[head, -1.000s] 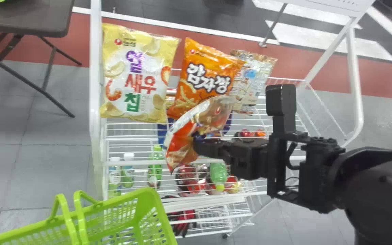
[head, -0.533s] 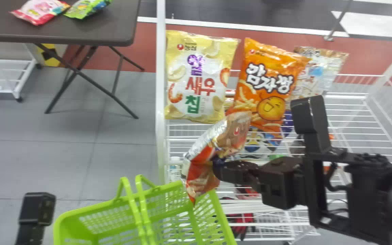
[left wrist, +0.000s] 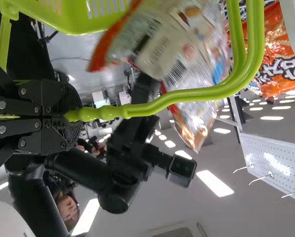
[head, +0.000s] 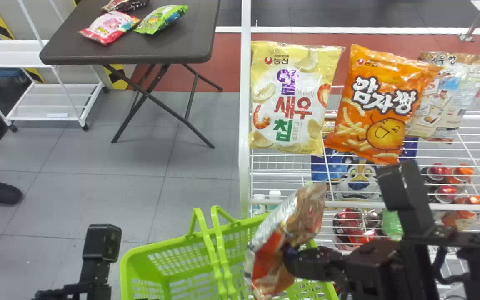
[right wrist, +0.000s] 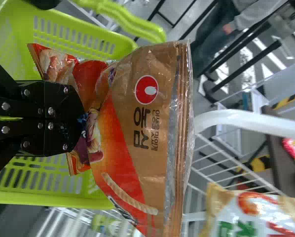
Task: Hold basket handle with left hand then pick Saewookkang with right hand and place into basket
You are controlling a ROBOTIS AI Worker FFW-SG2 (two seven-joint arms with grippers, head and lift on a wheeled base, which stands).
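Right gripper [right wrist: 81,118] clamped on Saewookkang's [right wrist: 147,116] pinched-in middle; bag above the basket's [head: 129,271] right part, presumably to fall clear of the handles. Left gripper [left wrist: 63,113] closed round basket handle [left wrist: 187,96], likely steadying it for release. Yellow bag [head: 294,98], orange bag [head: 381,104] beyond, far right.

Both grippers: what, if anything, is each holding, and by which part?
The right gripper holds the Saewookkang bag, pinched at its crumpled middle, between the two ends. The left gripper holds the basket handle by its ribbed grip.
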